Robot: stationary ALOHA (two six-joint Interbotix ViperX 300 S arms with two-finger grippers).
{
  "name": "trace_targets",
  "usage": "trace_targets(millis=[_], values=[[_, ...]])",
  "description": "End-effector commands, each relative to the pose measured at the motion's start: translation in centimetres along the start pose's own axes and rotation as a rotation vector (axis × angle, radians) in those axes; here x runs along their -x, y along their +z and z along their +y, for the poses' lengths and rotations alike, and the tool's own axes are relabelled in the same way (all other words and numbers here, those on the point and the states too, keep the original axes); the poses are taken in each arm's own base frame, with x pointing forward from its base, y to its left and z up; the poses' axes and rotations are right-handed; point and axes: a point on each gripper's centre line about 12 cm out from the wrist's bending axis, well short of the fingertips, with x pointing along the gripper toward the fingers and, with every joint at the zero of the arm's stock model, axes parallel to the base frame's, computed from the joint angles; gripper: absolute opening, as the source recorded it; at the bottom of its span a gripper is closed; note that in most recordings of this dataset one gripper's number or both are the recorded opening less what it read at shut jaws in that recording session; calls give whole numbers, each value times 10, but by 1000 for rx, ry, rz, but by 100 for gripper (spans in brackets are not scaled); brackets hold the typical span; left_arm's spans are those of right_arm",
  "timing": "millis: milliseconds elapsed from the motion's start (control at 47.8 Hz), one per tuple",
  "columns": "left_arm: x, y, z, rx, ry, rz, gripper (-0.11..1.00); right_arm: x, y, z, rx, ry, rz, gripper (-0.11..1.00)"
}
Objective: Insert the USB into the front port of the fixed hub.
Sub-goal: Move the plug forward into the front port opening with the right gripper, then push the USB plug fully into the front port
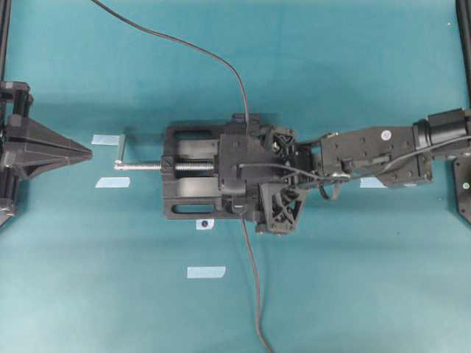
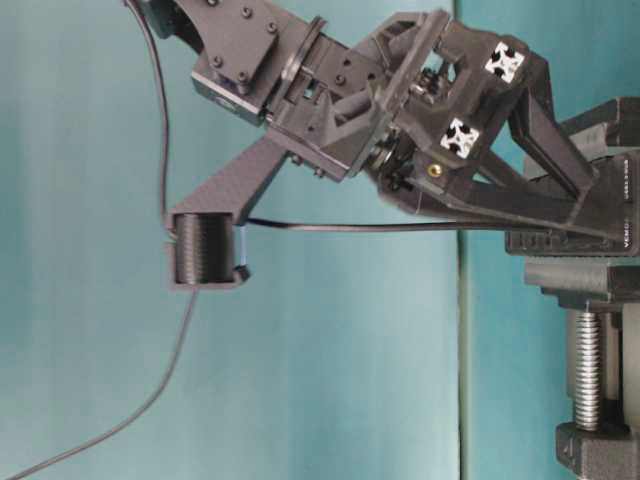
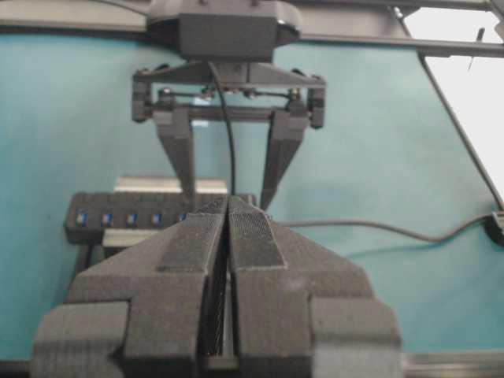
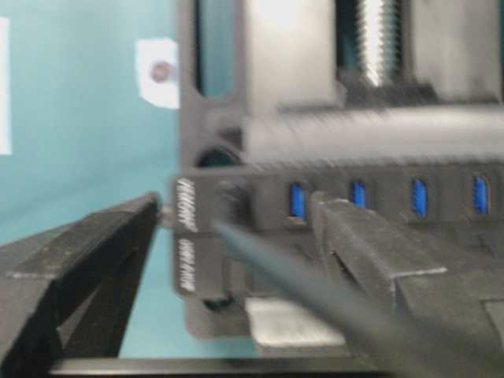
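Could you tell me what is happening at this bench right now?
The right pincer is over the fixed hub, which is clamped in a black vise. Its fingers are spread either side of the thin cable, and the USB sits at the hub's end port, apparently plugged in already. The left pincer is shut and parked at the table's edge, holding nothing.

White lettering stands sideways on the end face of the fixed hub (image 4: 193, 236) in the right wrist view, in two lines, but blur leaves it hard to read. At table level, small light letters run vertically on the end of the hub (image 2: 612, 215), too small to make out with any certainty. Two white squares with black cross-shaped marks sit on the right gripper (image 2: 475, 95) housing; they carry no letters or numbers.
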Motion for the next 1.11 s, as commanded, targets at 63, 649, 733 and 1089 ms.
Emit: trace_targets(millis=[63,649,733,1089], values=[[-1,8,-1,0,-3,-20,0,9,10,2,-5,4,-34,79],[-1,9,-1,0,-3,-21,0,15,12,0,-9,2,-48,79],[-1,9,-1,0,-3,-21,0,18,13,-1,-14,1,-55,79],[-1,7,-1,1,-2,-17,0,26,11,-3,-15,-1,-68,78]])
